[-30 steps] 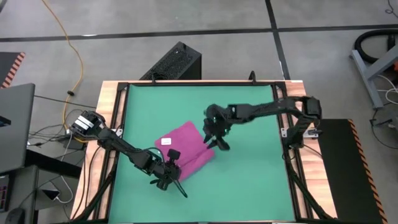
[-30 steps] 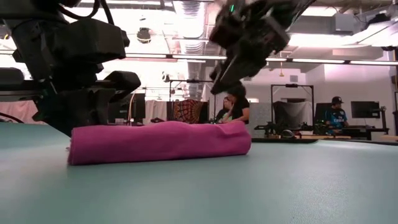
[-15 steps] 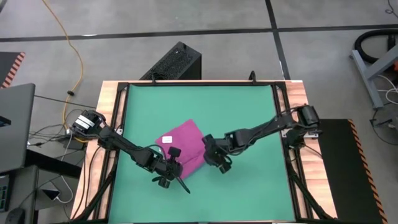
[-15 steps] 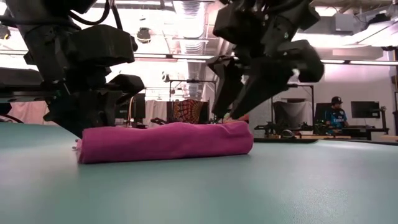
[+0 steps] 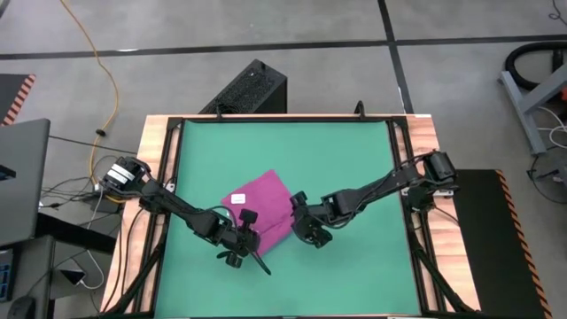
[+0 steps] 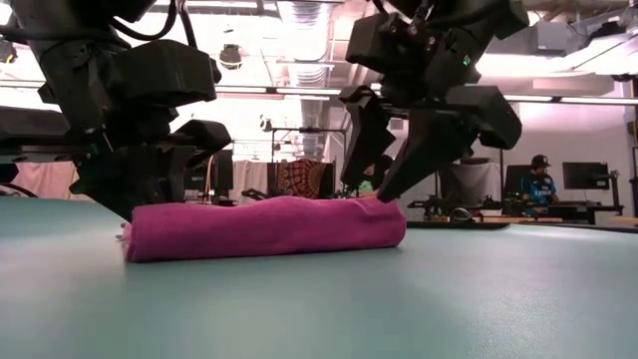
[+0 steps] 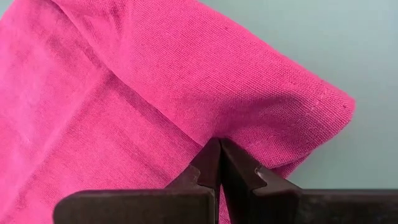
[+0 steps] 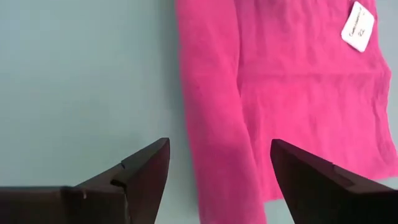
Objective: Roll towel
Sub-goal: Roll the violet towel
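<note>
The magenta-pink towel [image 5: 263,209] lies on the green mat [image 5: 354,168], its near part rolled into a low roll [image 6: 264,227], the white tag [image 5: 236,200] facing up. My left gripper [image 5: 247,241] is shut at the roll's left end [image 7: 219,144]. My right gripper [image 5: 306,230] is open and low at the roll's right end [image 6: 384,189]. Its two fingers [image 8: 146,168] stand on either side of the roll [image 8: 211,124]; whether they touch it I cannot tell. My left gripper pinches the towel's folded-over edge [image 7: 211,132] between its two shut fingertips, close to the roll's left corner [image 7: 339,102]. The fingers come slanting down from the table's near left side. The towel stays lying on the mat, slack.
The mat is framed by a black rail and a wooden table edge [image 5: 159,151]. Bare mat lies to the right [image 5: 372,239] and far side of the towel. People and desks show in the room behind [image 6: 538,179].
My right gripper has come down and toward the table's near edge, from above the towel's far right part to the roll's right end, staying open. The left gripper has kept its place at the roll's left end.
</note>
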Controlling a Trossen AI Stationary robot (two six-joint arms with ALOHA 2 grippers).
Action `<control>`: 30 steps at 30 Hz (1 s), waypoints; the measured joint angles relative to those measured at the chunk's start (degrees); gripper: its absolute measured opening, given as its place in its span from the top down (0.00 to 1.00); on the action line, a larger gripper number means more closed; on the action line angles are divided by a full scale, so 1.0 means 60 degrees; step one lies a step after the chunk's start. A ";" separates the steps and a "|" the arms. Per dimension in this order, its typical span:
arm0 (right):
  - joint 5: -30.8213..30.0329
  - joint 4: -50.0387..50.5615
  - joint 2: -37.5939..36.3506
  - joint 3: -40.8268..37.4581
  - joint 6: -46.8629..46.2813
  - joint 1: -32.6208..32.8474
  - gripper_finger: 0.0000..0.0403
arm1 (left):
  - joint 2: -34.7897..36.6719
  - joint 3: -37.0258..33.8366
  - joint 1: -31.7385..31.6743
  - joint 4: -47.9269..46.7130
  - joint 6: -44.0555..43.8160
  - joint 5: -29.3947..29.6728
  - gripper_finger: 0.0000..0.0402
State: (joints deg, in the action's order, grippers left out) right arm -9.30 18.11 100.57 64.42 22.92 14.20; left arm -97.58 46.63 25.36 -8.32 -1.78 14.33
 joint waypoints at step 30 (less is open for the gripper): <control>0.0816 -0.0271 0.0018 -0.0663 -0.0025 -0.0737 0.26 | -0.0011 -0.0004 0.0004 -0.0350 0.0208 -0.0015 1.00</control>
State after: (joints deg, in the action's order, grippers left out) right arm -4.40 16.48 100.68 60.45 22.76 9.77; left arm -97.65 46.61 25.39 -10.41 -0.54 14.24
